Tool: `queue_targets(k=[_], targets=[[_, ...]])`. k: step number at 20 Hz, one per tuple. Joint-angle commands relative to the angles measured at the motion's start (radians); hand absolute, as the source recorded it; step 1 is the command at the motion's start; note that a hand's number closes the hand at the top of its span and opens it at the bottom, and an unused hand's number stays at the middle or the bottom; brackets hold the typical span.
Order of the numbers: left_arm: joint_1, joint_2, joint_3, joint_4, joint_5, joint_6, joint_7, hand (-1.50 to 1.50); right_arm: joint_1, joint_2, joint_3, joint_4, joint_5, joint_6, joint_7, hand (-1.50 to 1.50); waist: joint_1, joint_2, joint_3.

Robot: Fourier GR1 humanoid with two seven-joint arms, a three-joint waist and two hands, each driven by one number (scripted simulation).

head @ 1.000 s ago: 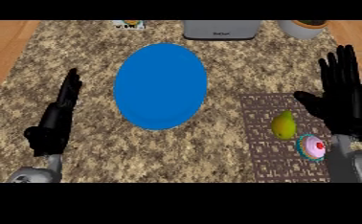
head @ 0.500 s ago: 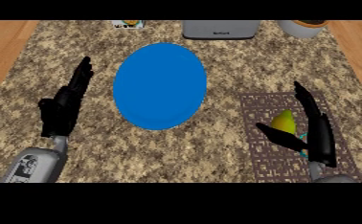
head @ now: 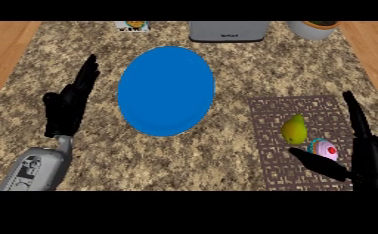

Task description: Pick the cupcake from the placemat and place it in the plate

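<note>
A small cupcake [head: 325, 150] with pink frosting and a red cherry sits on the brown patterned placemat [head: 273, 128] at the lower right. A yellow-green pear [head: 294, 129] stands just left of it on the same mat. The blue plate [head: 166, 90] lies in the middle of the counter with nothing on it. My right hand [head: 360, 150] is open at the lower right, its thumb stretched in front of the cupcake and its fingers rising behind it, not closed on it. My left hand [head: 68, 105] rests open at the left, fingers up, beside the plate.
A grey appliance [head: 227, 31] stands at the counter's back edge. A white bowl [head: 317, 28] is at the back right and a small box [head: 133, 25] at the back left. Wooden surfaces border the granite top on both sides.
My right hand has dropped lower and shifted right, so the cupcake shows between thumb and fingers. The left hand has risen slightly.
</note>
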Motion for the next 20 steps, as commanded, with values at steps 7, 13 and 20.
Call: queue_targets(k=[7,13,20], targets=[[-0.028,0.009,0.028,0.024,0.013,-0.035,0.017,0.0,0.055,-0.284,-0.028,-0.291,-0.013,0.422,0.546,-1.5,0.0,0.003,-0.002],[0.011,-0.023,0.022,0.032,-0.008,-0.053,-0.039,0.0,0.034,-0.328,-0.131,-0.263,-0.142,0.588,0.623,-1.5,0.01,0.004,0.002],[-0.094,-0.025,0.093,0.105,-0.04,-0.09,-0.007,0.0,-0.056,-0.189,-0.121,-0.201,-0.091,0.687,0.66,-1.5,0.011,0.004,0.002]])
